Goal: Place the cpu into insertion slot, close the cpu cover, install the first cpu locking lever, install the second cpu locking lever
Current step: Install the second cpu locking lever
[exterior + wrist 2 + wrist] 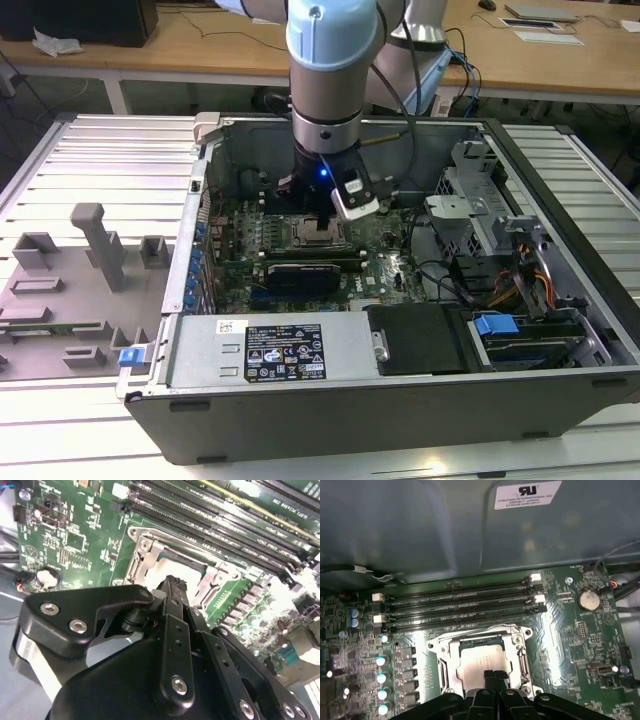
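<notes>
Over the open PC case (420,400), ext. view, working L to R: grey fixture tray (70,290) sits outside the case at 9 o'clock, w/ raised grey blocks on it. Inside the case: green motherboard (380,265) on the floor, silver PSU box (270,350) w/ label at 6 o'clock, black bay (420,340) beside it, drive cage w/ blue tab (495,325) and cables at 3–4 o'clock. Arm (330,60) comes down from 12 o'clock; gripper (325,205) low over the board centre, directly above the insertion slot (318,233).

First wrist view: socket frame holds the cpu (479,662), pale metal top, lying flat inside it. Cpu cover (480,635) reads as a silver frame around the chip; can't tell if fully down. Four long memory slots (460,605) at 12 o'clock of the socket, coin cell (590,600) at 2 o'clock. Gripper fingertips (496,676) pressed together, nothing between them, tips at the 6 o'clock edge of the chip; contact not certain.

Second wrist view: gripper body (165,670) in front, socket (170,562) beyond.
</notes>
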You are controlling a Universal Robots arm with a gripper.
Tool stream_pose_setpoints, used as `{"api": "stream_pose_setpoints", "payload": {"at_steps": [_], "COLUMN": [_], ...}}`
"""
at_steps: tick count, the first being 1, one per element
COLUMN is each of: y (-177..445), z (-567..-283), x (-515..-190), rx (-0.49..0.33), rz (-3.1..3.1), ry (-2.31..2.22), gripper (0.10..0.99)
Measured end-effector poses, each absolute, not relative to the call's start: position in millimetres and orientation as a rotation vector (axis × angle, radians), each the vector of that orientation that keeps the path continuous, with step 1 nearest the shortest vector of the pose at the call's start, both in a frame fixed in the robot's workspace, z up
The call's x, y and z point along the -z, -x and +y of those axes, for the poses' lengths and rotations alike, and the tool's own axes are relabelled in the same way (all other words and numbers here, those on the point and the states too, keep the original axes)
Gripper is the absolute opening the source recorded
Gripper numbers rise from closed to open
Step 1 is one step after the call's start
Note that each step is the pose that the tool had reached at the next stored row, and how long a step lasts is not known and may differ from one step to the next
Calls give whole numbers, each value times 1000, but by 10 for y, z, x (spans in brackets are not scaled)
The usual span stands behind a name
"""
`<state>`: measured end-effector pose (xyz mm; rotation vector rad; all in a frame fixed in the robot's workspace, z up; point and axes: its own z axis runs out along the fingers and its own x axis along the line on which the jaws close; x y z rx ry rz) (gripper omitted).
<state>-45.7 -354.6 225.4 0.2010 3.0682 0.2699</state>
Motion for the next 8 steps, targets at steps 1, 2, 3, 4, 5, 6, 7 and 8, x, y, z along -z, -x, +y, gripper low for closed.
{"api": "stream_pose_setpoints", "payload": {"at_steps": [1,2,3,4,5,6,7,8], "y": [457,456,457,457,457,457,457,457], "z": [-3540,-3539,-3539,-3539,-3539,-3539,-3539,-3539], "x": [-2273,-2274,-2274,-2274,-2274,-2274,-2274,-2274], "rx": [-266,-264,-264,-264,-263,-263,-263,-263], "rz": [3068,3068,3068,3068,3069,3068,3068,3068], "ry": [-201,-201,-201,-201,-201,-201,-201,-201], "gripper": [106,106,106,106,106,106,106,106]}}
